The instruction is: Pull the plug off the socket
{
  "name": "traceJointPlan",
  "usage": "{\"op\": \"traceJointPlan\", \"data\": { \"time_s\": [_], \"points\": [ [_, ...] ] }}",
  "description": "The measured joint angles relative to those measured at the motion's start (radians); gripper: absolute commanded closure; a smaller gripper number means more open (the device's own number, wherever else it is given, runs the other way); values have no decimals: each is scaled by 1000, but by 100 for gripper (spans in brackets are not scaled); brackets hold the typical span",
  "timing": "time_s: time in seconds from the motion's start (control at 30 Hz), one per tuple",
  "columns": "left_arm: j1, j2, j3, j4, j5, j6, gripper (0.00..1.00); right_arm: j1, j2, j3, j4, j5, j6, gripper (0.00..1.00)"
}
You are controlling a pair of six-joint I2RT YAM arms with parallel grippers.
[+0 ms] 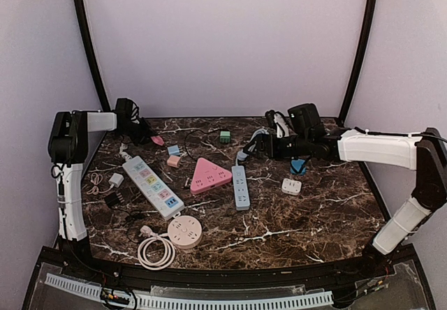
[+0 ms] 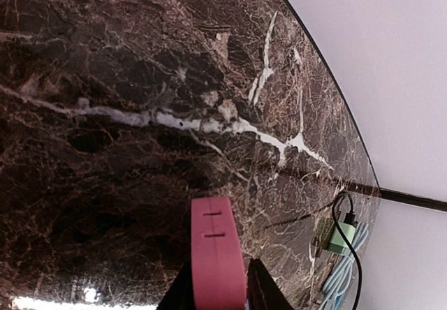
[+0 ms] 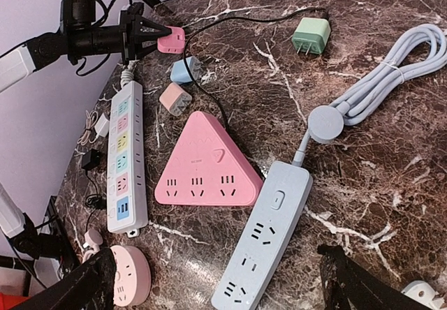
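Note:
A pink plug (image 2: 216, 254) with two slots in its end stands between the fingers of my left gripper (image 2: 218, 271), just above the marble top. My left gripper is opening around it. From the right wrist view, the left gripper (image 3: 157, 38) is around the pink plug (image 3: 171, 39) at the table's far left corner, beyond the end of the white socket strip (image 3: 126, 160). The plug is clear of every socket. My right gripper (image 3: 216, 282) is open and hangs over the cable just beyond the far end of the blue socket strip (image 3: 269, 237), holding nothing.
A green adapter (image 1: 225, 137), a small blue plug (image 1: 173, 150) and a small pink plug (image 1: 174, 160) lie at the back. A round pink socket (image 1: 185, 231) with a coiled white cable (image 1: 155, 252) is at the front left. A white adapter (image 1: 291, 186) lies to the right.

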Motion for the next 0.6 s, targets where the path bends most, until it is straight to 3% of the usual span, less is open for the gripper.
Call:
{"op": "traceJointPlan", "data": {
  "time_s": [0.23, 0.5, 0.6],
  "points": [
    [5, 0, 0, -27, -7, 19, 58, 0, 0, 0, 9, 0, 2, 1],
    [4, -10, -3, -69, -37, 58, 10, 0, 0, 0, 6, 23, -8, 2],
    [3, -41, -26, -74, -56, 77, 5, 0, 0, 0, -3, 53, -23, 1]
  ]
}}
